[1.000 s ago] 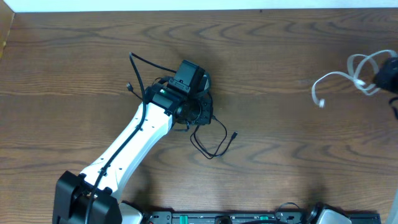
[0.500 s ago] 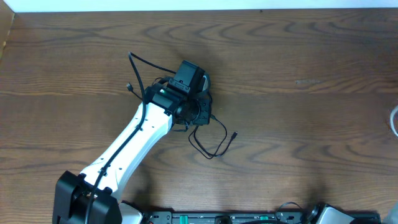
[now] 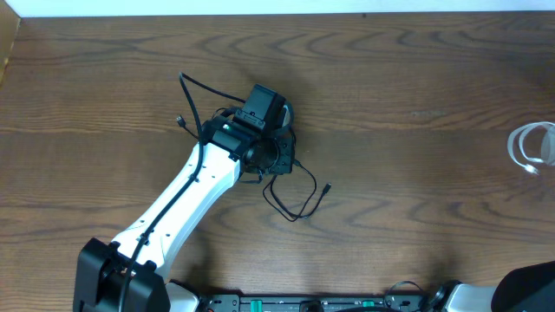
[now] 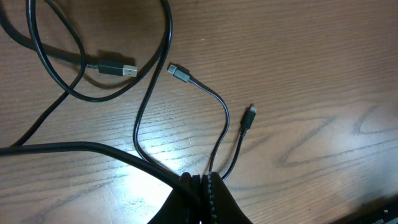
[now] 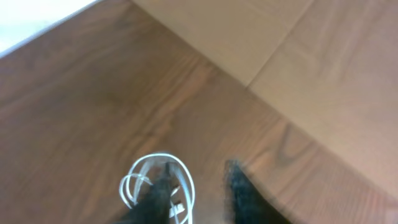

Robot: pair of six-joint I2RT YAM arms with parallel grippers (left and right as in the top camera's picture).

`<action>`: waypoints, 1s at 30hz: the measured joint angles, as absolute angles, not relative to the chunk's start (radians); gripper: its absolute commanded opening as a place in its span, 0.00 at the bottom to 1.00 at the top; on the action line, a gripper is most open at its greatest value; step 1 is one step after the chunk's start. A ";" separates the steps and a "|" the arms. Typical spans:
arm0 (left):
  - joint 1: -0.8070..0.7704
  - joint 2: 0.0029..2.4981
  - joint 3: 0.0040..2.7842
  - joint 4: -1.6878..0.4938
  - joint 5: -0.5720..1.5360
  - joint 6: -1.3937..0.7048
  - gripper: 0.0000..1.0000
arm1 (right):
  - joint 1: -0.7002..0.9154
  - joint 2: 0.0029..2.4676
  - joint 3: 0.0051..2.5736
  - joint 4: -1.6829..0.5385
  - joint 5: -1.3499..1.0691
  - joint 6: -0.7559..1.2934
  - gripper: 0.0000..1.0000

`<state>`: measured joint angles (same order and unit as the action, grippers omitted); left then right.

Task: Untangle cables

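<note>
The black cable (image 3: 297, 198) lies in loose loops at the table's centre. My left gripper (image 3: 279, 156) sits over its upper end. In the left wrist view the gripper (image 4: 205, 182) is shut on the black cable (image 4: 217, 118), whose thin strands run out from between the fingers to small plug ends. The white cable (image 3: 531, 146) lies coiled at the far right edge of the table. In the right wrist view, blurred, my right gripper (image 5: 199, 190) is open above the white coil (image 5: 155, 180), with one finger in front of it.
A USB plug (image 4: 113, 67) and a thicker black arm cable (image 4: 74, 149) lie near the left gripper. A dark part of the right arm (image 3: 529, 290) shows at the bottom right corner. A paler floor (image 5: 298, 56) lies beyond the table edge in the right wrist view.
The white cable went right, out of view with the right gripper, and now lies coiled at the right edge. The right arm now shows at the bottom right. The left arm has not moved.
</note>
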<state>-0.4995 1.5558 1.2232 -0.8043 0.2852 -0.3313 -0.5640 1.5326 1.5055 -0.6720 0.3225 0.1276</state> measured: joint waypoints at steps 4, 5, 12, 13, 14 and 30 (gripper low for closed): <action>-0.500 1.556 1.223 -0.803 0.285 -0.331 0.07 | -0.569 1.533 1.505 -0.670 0.175 0.131 0.57; -0.500 1.556 1.223 -0.801 0.285 -0.331 0.08 | -0.568 1.533 1.505 -0.676 0.110 0.130 0.58; -0.506 1.555 1.223 -0.656 0.320 -0.312 0.07 | -0.529 1.533 1.505 -0.851 -0.285 0.128 0.61; -0.509 1.554 1.223 -0.636 0.329 -0.305 0.07 | -0.515 1.533 1.505 -0.877 -0.313 0.128 0.61; -0.515 1.547 1.223 -0.622 0.336 -0.291 0.07 | -0.500 1.533 1.505 -0.901 -0.341 0.126 0.61; -0.545 1.217 1.241 -0.595 0.574 -0.106 0.08 | -0.058 1.533 1.348 -0.966 -0.545 -0.105 0.77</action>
